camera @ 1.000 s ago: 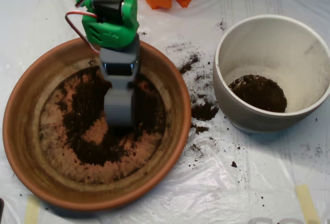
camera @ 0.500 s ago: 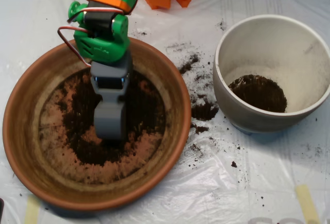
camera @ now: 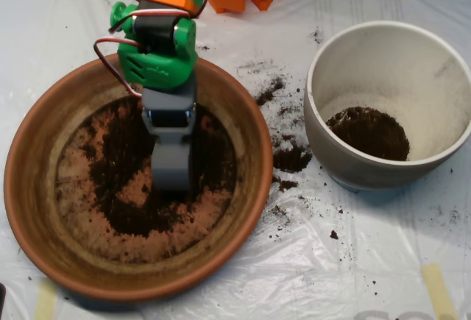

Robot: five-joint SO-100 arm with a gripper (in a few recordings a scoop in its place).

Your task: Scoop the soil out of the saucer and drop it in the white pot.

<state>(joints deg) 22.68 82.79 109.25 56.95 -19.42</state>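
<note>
Overhead view, left to right. Toward the left edge of the plastic-covered table [camera: 221,276] stands the terracotta saucer [camera: 29,187], wide and shallow with a thick rim. The soil [camera: 125,158] lies in a dark, thin, uneven patch on its floor, with bare clay showing through around and within the patch. The grey clamshell scoop [camera: 171,176] points down into the middle of this patch, its tip at or in the soil; from above, whether its shells stand apart or together cannot be told. The green servo housing [camera: 158,55] of the arm sits over the saucer's far rim. Between the two vessels, spilled soil [camera: 291,160] is scattered on the sheet. Near the right edge stands the white pot [camera: 324,143], deep and smooth-rimmed, holding a small mound of soil [camera: 368,132] on its floor.

Handling, as judged: the soil appears light, crumbly and loose, likely to trickle from any gap. It is best taken where the layer lies thickest, with the shells closing fully beneath it.
</note>
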